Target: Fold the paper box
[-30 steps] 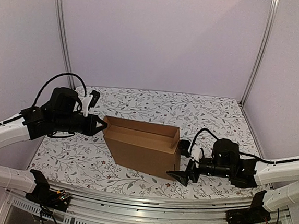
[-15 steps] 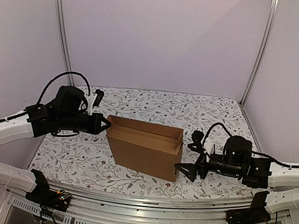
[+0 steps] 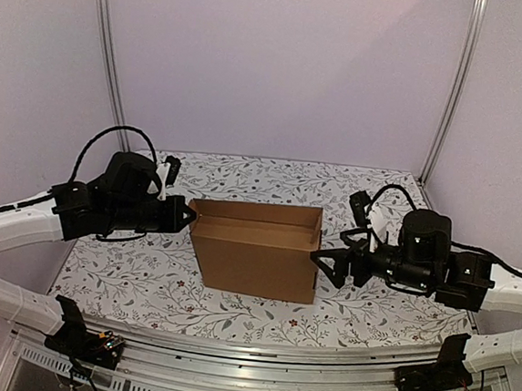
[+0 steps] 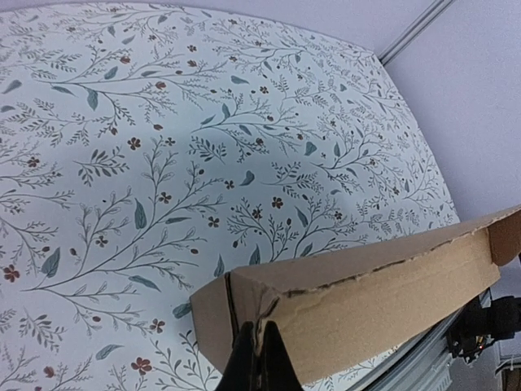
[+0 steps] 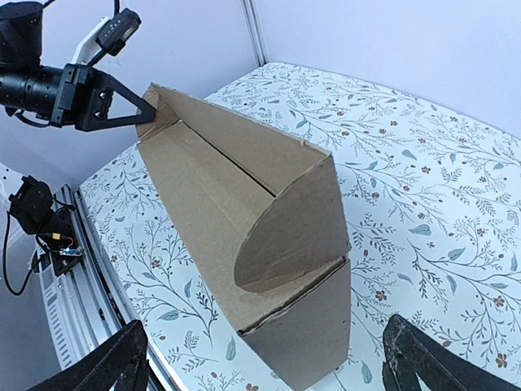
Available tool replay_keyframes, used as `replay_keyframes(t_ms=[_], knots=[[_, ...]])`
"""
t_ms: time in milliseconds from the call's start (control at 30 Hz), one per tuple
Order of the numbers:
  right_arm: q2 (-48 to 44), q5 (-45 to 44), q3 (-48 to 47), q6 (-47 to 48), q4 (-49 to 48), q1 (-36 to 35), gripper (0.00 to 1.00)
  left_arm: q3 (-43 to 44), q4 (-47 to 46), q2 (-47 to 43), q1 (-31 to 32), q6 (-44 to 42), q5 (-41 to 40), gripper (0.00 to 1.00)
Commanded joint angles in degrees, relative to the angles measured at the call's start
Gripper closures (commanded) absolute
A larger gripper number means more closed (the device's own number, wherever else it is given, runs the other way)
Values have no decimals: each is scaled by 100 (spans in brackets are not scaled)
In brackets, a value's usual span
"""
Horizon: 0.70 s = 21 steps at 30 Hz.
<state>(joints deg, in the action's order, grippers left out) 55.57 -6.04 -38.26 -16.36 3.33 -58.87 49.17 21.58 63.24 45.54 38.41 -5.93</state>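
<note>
The paper box (image 3: pixel 256 255) is a plain brown cardboard trough standing in the middle of the table, its open top up. My left gripper (image 3: pixel 189 216) is shut on the upper left corner of its wall. In the left wrist view the fingertips (image 4: pixel 259 358) pinch that cardboard edge of the box (image 4: pixel 374 281). My right gripper (image 3: pixel 330 262) is open just off the box's right end, not touching it. In the right wrist view its fingers (image 5: pixel 110 366) stand wide either side of the box's end flap (image 5: pixel 297 220), and the left gripper (image 5: pixel 134 114) shows at the far corner.
A floral cloth (image 3: pixel 271 183) covers the table. Purple walls with aluminium posts (image 3: pixel 451 89) close in the back and sides. A metal rail (image 3: pixel 256 360) with cable clips runs along the near edge.
The box has swung round to lie square to the front edge. My right gripper rose from the front right corner to the right end. The left gripper stayed almost in place, turning a little with its corner.
</note>
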Motion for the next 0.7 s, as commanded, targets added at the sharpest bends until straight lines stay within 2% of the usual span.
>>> replay_keyframes(t_ms=[0, 100, 233, 433, 667], knots=[[9, -367, -419, -554, 347, -55, 1, -104, 703, 33, 166, 353, -248, 100], [111, -757, -666, -726, 474, -99, 2, -92, 730, 26, 245, 461, -320, 100], [362, -1313, -1097, -903, 777, -150, 7, -62, 754, 47, 333, 571, -465, 100], [880, -1479, -1610, -1018, 1226, -176, 30, -21, 806, 65, 432, 735, -678, 100], [1231, -1473, -1801, -1086, 1371, -244, 40, 12, 829, 98, 490, 813, -776, 100]])
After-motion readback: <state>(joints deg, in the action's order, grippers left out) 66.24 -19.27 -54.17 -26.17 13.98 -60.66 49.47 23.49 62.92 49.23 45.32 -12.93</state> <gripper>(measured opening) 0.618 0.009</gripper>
